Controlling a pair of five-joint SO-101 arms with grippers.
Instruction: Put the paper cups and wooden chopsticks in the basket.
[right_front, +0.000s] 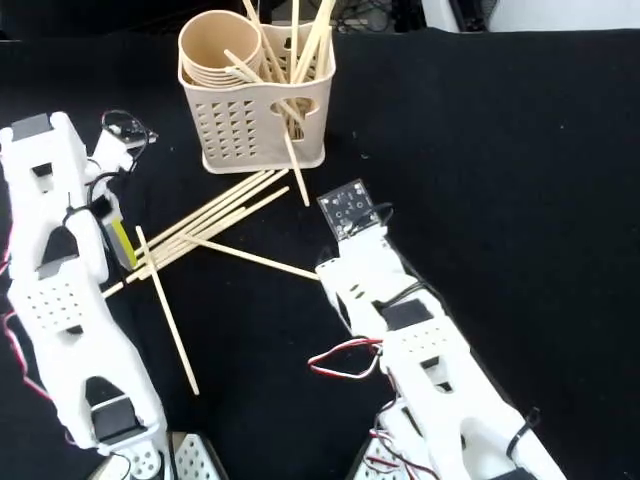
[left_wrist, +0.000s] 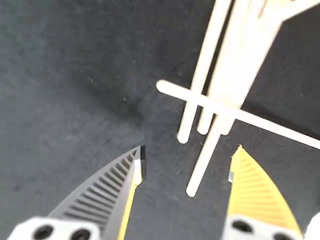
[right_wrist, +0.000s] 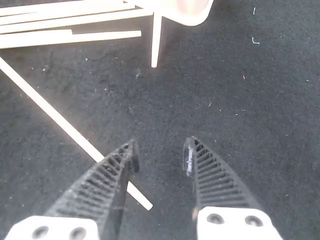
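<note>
Black table (right_front: 520, 150), basket (right_front: 232, 128) holding cups (right_front: 205, 62), chopsticks (right_front: 318, 35)

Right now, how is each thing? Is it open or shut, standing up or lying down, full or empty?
Basket: upright, partly filled.
Paper cups: stacked, inside the basket.
Chopsticks in the basket: standing, tilted.
Loose chopsticks: lying flat on the table.
Left gripper: open, holding nothing.
Right gripper: open, holding nothing.
</note>
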